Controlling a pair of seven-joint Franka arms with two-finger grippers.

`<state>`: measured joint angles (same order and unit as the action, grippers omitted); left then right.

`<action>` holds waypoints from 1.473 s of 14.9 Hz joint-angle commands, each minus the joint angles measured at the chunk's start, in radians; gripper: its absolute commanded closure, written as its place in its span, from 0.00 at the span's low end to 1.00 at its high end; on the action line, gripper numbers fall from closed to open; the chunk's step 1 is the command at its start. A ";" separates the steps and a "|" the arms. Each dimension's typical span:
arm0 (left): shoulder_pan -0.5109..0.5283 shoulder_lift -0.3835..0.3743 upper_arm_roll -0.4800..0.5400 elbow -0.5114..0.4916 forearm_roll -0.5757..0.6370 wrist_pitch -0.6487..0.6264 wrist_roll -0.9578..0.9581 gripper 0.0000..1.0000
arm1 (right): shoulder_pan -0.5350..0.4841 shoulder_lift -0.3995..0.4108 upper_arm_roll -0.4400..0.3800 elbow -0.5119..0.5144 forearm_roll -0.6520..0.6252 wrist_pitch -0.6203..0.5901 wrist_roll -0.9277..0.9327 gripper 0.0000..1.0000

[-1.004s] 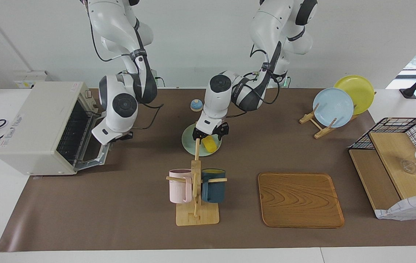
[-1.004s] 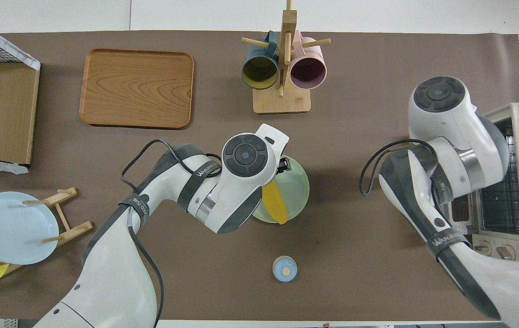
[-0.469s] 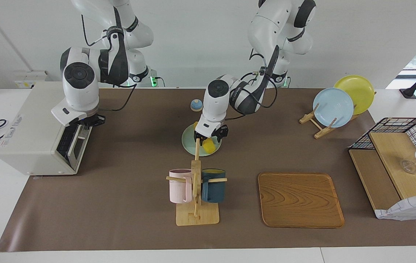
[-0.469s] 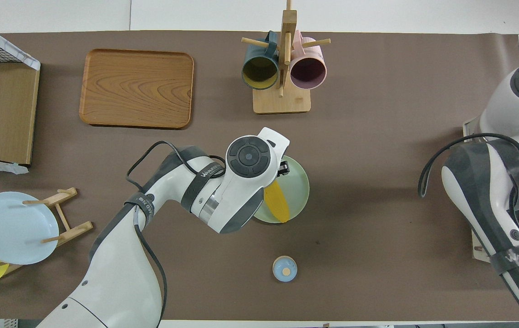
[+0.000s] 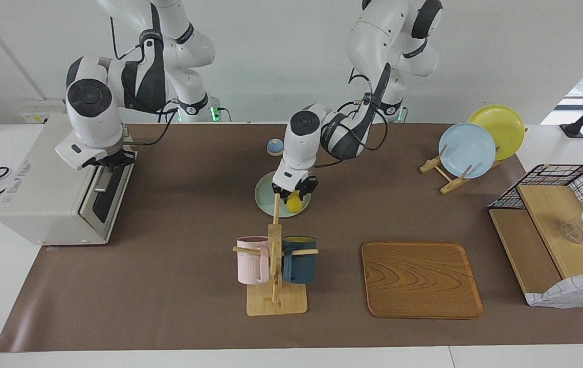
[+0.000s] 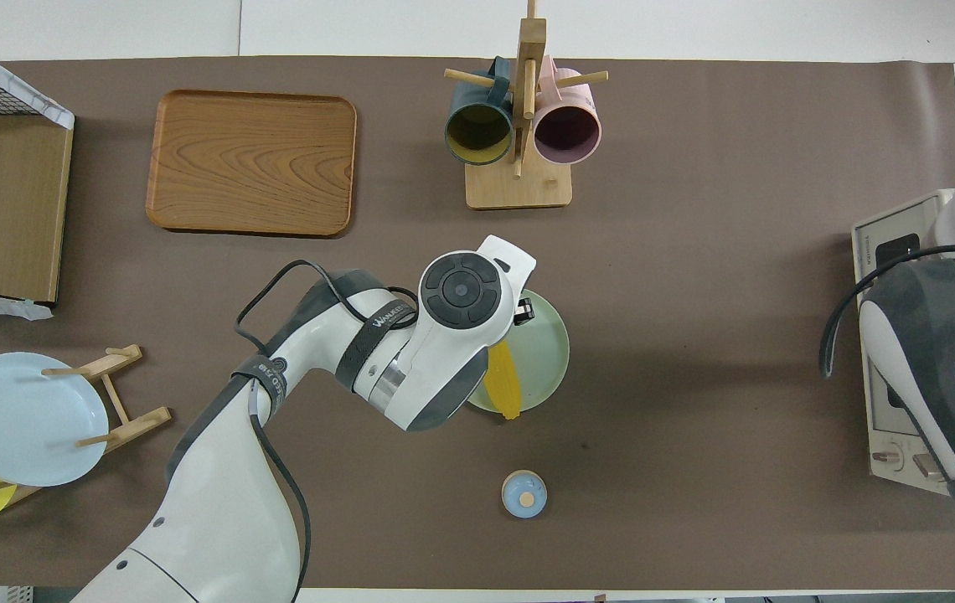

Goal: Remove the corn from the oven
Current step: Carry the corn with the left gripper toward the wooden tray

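The off-white oven (image 5: 41,189) stands at the right arm's end of the table, and its dark glass door (image 5: 105,197) is closed. It also shows in the overhead view (image 6: 888,276). My right gripper (image 5: 110,162) is at the top edge of the door. The yellow corn (image 5: 295,204) is outside the oven, over the pale green plate (image 5: 266,197) at mid-table. My left gripper (image 5: 294,193) is shut on it, low over the plate. In the overhead view the corn (image 6: 501,387) sticks out from under the left hand across the plate (image 6: 549,352).
A wooden mug rack (image 5: 275,276) with a pink and a dark blue mug stands farther from the robots than the plate. A wooden tray (image 5: 421,278) lies beside it. A small blue lid (image 5: 274,146), a plate stand (image 5: 468,148) and a wire-backed wooden shelf (image 5: 552,225) are also here.
The right arm swung the oven door up from open to closed and rose to its top edge. The left gripper sank a little and closed on the corn at the green plate.
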<state>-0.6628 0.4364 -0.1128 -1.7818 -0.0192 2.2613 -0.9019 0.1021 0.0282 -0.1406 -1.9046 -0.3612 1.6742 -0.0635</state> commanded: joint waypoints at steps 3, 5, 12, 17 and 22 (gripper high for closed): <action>0.072 -0.016 0.024 0.190 0.027 -0.196 0.041 1.00 | -0.007 -0.025 0.006 0.119 0.181 -0.117 -0.021 1.00; 0.153 0.001 0.024 0.284 0.021 -0.287 0.153 1.00 | -0.007 -0.027 0.003 0.168 0.256 -0.168 -0.018 1.00; 0.399 0.172 0.025 0.574 0.028 -0.364 0.513 1.00 | 0.008 0.007 0.016 0.335 0.377 -0.198 -0.013 0.00; 0.445 0.392 0.064 0.812 0.036 -0.341 0.673 1.00 | 0.002 0.032 0.016 0.386 0.363 -0.237 -0.009 0.00; 0.488 0.423 0.051 0.825 0.032 -0.279 0.725 1.00 | 0.014 0.007 0.013 0.364 0.360 -0.234 -0.009 0.00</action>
<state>-0.1739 0.8397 -0.0500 -0.9982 -0.0109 1.9785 -0.1855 0.1204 0.0402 -0.1259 -1.5516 -0.0104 1.4595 -0.0635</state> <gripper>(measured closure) 0.480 0.000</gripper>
